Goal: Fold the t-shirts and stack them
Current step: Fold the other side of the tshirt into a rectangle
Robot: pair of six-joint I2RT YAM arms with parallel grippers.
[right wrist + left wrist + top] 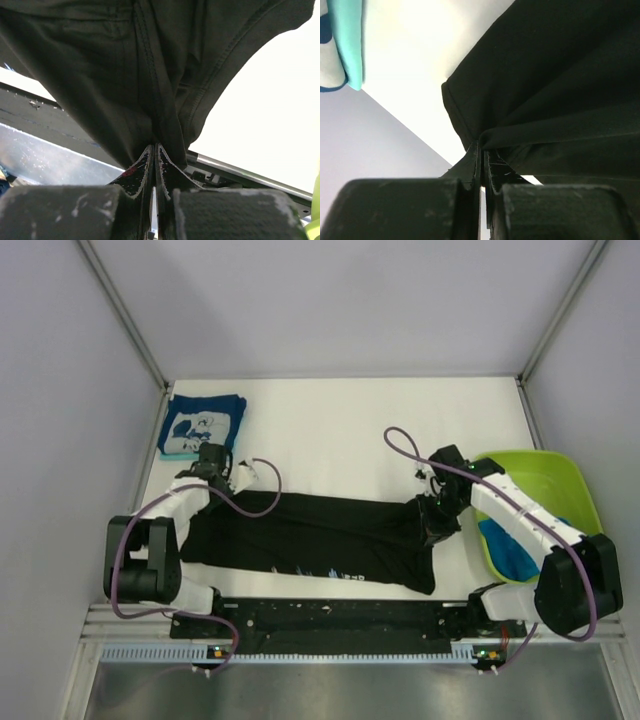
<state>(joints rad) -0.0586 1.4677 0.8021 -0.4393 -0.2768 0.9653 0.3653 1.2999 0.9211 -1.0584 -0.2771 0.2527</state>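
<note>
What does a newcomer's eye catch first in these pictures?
The black t-shirt, spread across the near middle of the table, with the left end effector and the right end effector each shut on one end. Then the lime-green tub at the right holding bright blue cloth, and the folded navy t-shirt at the far left.

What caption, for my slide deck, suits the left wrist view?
Left gripper shut on the black t-shirt edge, white table behind.

black t-shirt [310, 540] between left tool [214, 476], right tool [436, 526] | navy t-shirt [203, 426] folded far-left
</note>
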